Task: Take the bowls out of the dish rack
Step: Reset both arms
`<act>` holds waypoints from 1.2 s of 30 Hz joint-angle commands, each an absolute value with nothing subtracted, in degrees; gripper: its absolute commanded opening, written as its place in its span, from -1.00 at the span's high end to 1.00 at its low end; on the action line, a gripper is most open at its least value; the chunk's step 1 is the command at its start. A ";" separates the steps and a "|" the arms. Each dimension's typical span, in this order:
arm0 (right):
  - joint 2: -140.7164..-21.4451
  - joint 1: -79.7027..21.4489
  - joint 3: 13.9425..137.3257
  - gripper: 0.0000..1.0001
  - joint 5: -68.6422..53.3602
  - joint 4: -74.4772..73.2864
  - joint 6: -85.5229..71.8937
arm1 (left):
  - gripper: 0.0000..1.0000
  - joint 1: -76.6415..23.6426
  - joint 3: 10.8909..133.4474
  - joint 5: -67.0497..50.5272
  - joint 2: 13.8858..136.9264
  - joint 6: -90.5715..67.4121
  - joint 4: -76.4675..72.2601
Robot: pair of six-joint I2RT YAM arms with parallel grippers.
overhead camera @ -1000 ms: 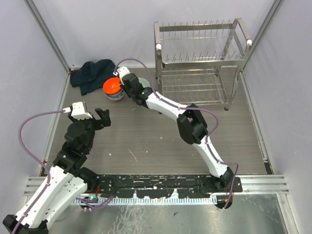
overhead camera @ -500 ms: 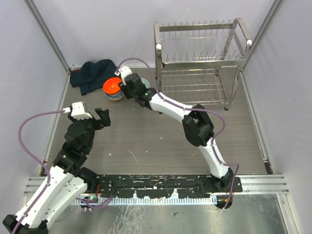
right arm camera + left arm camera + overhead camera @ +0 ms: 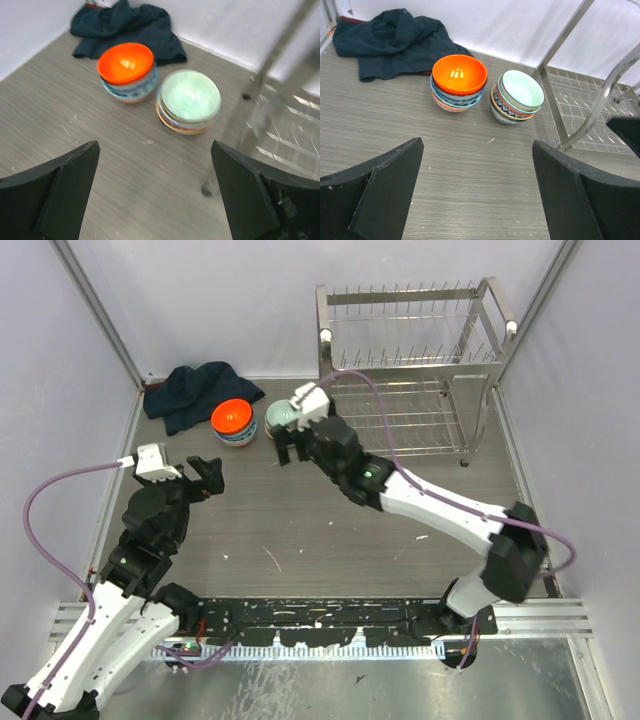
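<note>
The dish rack (image 3: 410, 370) stands in the far right corner of the counter (image 3: 300, 530), its tiers of wire facing the arms. The bowls are on the counter near the far edge, in two short stacks between the rack's left end and a dark blue cloth (image 3: 195, 390) crumpled in the far left corner.

The left stack is topped by an orange bowl (image 3: 459, 74) nested in patterned ones. The right stack is topped by a mint green bowl (image 3: 522, 90) sitting in patterned bowls, the lowest with a yellow rim. The stacks stand just beside each other with a narrow gap, and the mint one is just beside the rack's near left leg (image 3: 555, 107).

The right arm (image 3: 430, 500) reaches across from the near right edge. The right jaws are spread wide and grasp nothing — they hang over the counter just on the near side of the mint stack.

The left arm (image 3: 150, 530) rises from the near left corner. The left jaws are also spread wide and empty — above the left part of the counter, pointed toward the bowls but well apart from them.
</note>
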State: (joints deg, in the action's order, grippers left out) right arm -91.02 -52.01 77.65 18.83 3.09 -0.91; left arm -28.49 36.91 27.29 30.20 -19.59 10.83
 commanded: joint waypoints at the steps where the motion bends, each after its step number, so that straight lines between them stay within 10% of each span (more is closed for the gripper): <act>1: -78.16 -51.50 63.02 -1.00 28.78 7.93 -7.14 | -0.96 -28.21 36.96 23.90 28.49 -20.61 10.35; 13: -43.60 -51.50 34.29 -1.00 41.06 5.09 -16.36 | -0.96 -28.26 35.51 20.79 28.91 -21.71 9.95; 36: -33.53 -51.50 30.52 -1.00 42.79 0.84 -16.44 | -0.96 -28.21 33.39 19.73 28.88 -23.63 5.12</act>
State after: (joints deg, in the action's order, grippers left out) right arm -34.79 -51.53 30.83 42.94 -2.02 -15.64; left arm -28.49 34.09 20.58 28.71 -22.83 7.75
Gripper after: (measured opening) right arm 0.999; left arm 0.978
